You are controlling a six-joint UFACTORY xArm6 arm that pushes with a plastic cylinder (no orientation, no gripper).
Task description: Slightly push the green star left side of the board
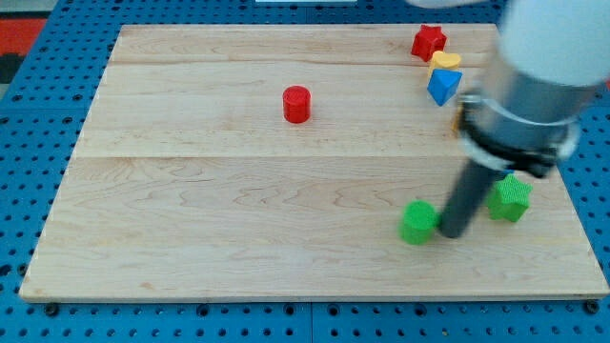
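A green block (417, 222) with a round outline lies on the wooden board (238, 191) at the lower right. My tip (448, 232) stands on the board just to its right, touching it or nearly so. A second green block (511, 198), star-like in shape, lies to the right of the rod, partly behind it. The rod rises to the bulky grey arm end (534, 86) at the view's upper right.
A red cylinder (296, 104) stands near the top middle. A red star (428, 41), a yellow block (445, 60) and a blue triangle (442, 87) cluster at the top right, next to the arm. Blue pegboard (38, 143) surrounds the board.
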